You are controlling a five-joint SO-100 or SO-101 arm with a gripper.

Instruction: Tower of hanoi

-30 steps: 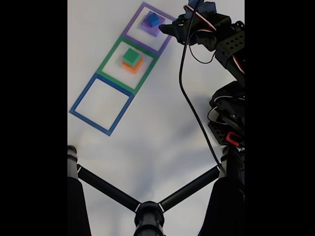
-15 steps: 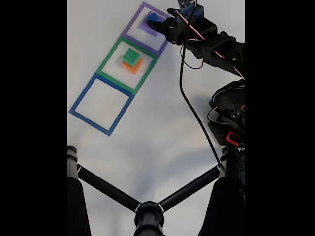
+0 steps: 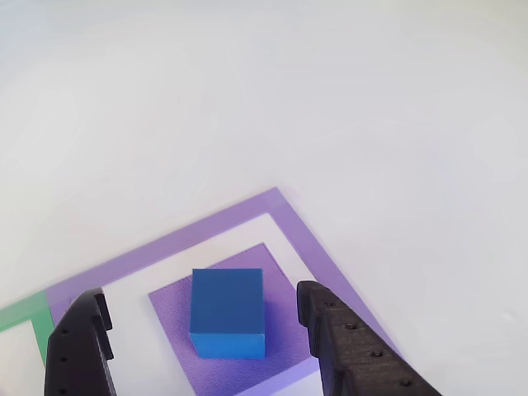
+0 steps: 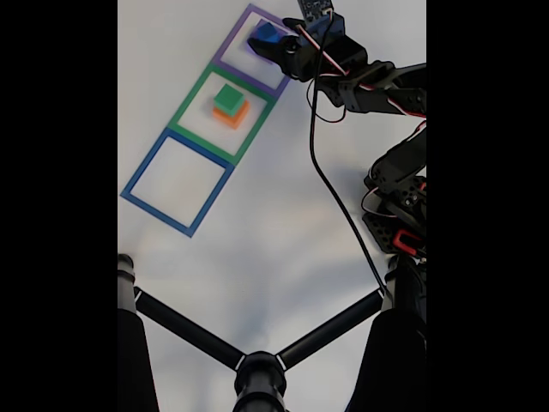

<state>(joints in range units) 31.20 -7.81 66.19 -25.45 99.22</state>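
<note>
In the other view a blue cube (image 3: 228, 312) sits on a flat purple block (image 3: 285, 318) inside the purple square frame (image 3: 165, 245). My gripper (image 3: 200, 294) is open, with one black finger (image 3: 78, 346) left of the cube and the other finger (image 3: 346, 346) right of it, neither touching. In the fixed view the gripper (image 4: 273, 45) reaches over the blue cube (image 4: 265, 34) at the purple frame (image 4: 230, 36). A green cube (image 4: 227, 97) rests on an orange block (image 4: 237, 116) in the green frame (image 4: 189, 99). The blue frame (image 4: 141, 166) holds nothing.
The three frames lie in a diagonal row on a white table. A black cable (image 4: 330, 189) hangs from the arm to its base (image 4: 399, 215) at the right. Black stand legs (image 4: 257, 369) cross the bottom of the fixed view.
The arm has swung left and stretched out toward the purple frame, bringing the open gripper from beside the frame down around the blue cube.
</note>
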